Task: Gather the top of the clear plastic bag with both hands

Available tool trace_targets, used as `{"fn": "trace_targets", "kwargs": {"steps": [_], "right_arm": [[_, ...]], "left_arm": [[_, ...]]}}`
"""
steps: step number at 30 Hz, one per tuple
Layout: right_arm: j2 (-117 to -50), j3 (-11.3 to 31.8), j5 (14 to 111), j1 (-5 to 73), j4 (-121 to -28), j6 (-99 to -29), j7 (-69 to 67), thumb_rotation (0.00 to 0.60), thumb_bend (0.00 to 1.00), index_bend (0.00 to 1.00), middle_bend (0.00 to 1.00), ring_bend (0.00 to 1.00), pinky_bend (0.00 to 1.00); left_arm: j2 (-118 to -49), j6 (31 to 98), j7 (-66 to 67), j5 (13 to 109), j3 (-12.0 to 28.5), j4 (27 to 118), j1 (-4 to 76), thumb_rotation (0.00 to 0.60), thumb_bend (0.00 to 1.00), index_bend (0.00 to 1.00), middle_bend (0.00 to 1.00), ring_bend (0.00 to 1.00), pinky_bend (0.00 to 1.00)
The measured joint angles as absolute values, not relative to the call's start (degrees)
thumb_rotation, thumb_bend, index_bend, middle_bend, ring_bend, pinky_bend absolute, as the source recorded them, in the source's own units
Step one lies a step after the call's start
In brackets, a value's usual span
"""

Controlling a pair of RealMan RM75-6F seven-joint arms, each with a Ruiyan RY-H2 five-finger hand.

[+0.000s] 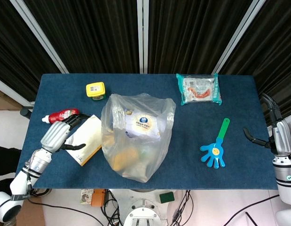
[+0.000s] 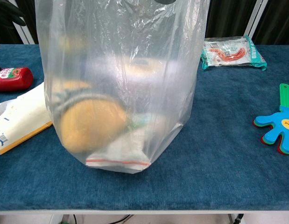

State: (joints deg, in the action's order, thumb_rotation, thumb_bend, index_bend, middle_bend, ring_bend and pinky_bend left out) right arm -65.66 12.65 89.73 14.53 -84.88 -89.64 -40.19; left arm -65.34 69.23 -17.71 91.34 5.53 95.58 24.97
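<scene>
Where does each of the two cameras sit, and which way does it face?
Head view: high above the near table edge, looking down on the blue table; the left hand over the white-and-yellow packet and the right hand at the right edge show.
Chest view: low at the near edge, facing forward and tilted down across the table into the clear plastic bag; only dark fingertips show top left.
Shared: bag, red bottle, packet, sealed snack pack, hand-shaped clapper.

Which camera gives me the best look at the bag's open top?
Head view: it looks down on the clear plastic bag and shows its whole open rim. Chest view shows only the bag's side, with the top cut off by the frame edge.
</scene>
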Motion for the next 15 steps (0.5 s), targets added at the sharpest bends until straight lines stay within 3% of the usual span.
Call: {"fn": "trace_targets", "kwargs": {"steps": [15], "right_arm": [[-65.6, 12.3, 89.2, 14.1, -84.1, -90.6, -41.1, 0.600, 0.30, 0.00, 0.00, 0.00, 0.00]], "left_arm": [[-64.3, 69.7, -18.0, 91.5, 4.6, 97.0, 25.6, 0.600, 0.12, 0.17, 0.19, 0.18, 0.37]]}}
